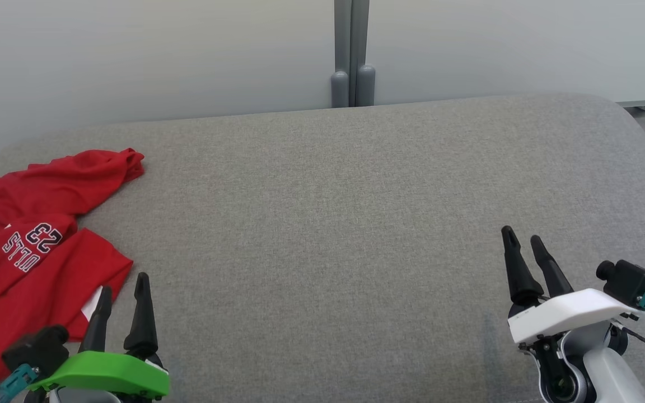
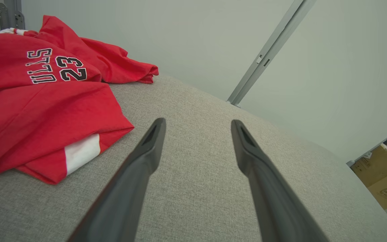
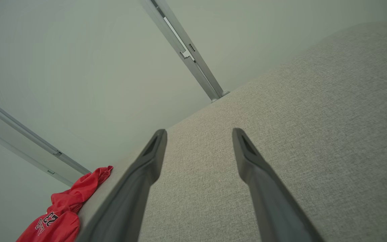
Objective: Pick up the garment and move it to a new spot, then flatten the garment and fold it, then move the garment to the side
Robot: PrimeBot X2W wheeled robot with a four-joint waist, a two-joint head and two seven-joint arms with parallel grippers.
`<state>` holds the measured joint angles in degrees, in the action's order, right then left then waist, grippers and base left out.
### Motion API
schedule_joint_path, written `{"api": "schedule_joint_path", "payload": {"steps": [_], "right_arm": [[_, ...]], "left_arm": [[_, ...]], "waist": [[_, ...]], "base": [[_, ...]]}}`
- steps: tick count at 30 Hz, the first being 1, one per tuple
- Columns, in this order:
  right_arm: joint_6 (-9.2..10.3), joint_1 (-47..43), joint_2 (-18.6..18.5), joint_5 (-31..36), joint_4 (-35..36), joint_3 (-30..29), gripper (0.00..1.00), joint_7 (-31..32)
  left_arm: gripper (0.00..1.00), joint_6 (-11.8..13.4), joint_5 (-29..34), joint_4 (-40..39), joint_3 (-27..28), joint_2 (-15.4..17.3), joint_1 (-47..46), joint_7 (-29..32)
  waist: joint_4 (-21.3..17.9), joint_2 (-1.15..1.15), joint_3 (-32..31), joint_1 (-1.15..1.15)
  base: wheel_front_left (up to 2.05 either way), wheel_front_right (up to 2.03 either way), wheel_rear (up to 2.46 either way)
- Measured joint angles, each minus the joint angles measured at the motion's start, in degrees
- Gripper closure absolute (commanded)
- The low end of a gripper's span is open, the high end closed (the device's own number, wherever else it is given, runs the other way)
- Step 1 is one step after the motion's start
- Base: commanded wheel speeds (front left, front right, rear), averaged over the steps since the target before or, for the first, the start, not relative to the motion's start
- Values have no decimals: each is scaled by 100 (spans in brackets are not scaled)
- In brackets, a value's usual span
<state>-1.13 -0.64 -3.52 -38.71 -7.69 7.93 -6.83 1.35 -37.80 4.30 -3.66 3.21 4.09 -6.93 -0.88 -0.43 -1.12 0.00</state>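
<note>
You find the garment (image 1: 37, 246), a red jersey, crumpled at the far left of the tabletop (image 1: 328, 224), with part of it running out of the head view at the left edge. It lies in loose folds. One sleeve-like end stretches toward the back edge of the tabletop, and a lower flap is folded over toward you. White-outlined dark lettering and the number 23 show on its upper face, upside down from the head camera. A white patch peeks out from under the near fold.

From the left wrist you see the garment (image 2: 39, 111) at the upper left, and from the right wrist you see it small and far off at the lower left (image 3: 62, 215).

Your left gripper (image 1: 124, 285) sits just beside the garment's near right corner. Its fingers are spread apart and hold nothing. In the left wrist view the left gripper (image 2: 198, 123) points over bare grey fabric, close to the red cloth but apart from it.

Your right gripper (image 1: 521, 235) is well apart from the garment, at the lower right. Its fingers are also spread and empty, as the right wrist view (image 3: 199, 131) confirms.

Behind the tabletop stands a pale wall (image 1: 160, 56) with a grey post (image 1: 351, 56) near the middle. A cardboard box (image 2: 381, 174) sits beyond the tabletop's edge in the left wrist view.
</note>
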Motion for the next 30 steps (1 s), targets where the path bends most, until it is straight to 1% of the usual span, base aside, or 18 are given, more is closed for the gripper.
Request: {"api": "schedule_joint_path", "payload": {"steps": [15, 18, 26, 28, 30], "right_arm": [[75, -23, -33, 1107, 90, 247, 0, -280], [119, -24, -36, 1296, 113, 304, 0, -332], [133, -30, -59, 1909, 190, 428, 0, -476], [172, -34, -62, 2053, 214, 463, 0, -526], [172, -35, -74, 2214, 243, 501, 0, -549]], "left_arm": [[0, 175, 1123, -197, -46, 2, 199, -280], [0, 179, 1312, -207, -60, 5, 213, -331], [0, 197, 1852, -280, -174, 18, 310, -483], [0, 201, 1948, -298, -179, 19, 313, -528], [0, 222, 2094, -308, -191, 20, 323, -565]], "waist": [[-26, 0, -43, 0], [-29, 0, -51, 0], [-43, 0, -69, 0], [-47, 0, -73, 0], [-50, 0, -76, 0]], "base": [[0, 0, 0], [0, 0, 0], [0, 0, 0], [0, 0, 0], [0, 0, 0]]}}
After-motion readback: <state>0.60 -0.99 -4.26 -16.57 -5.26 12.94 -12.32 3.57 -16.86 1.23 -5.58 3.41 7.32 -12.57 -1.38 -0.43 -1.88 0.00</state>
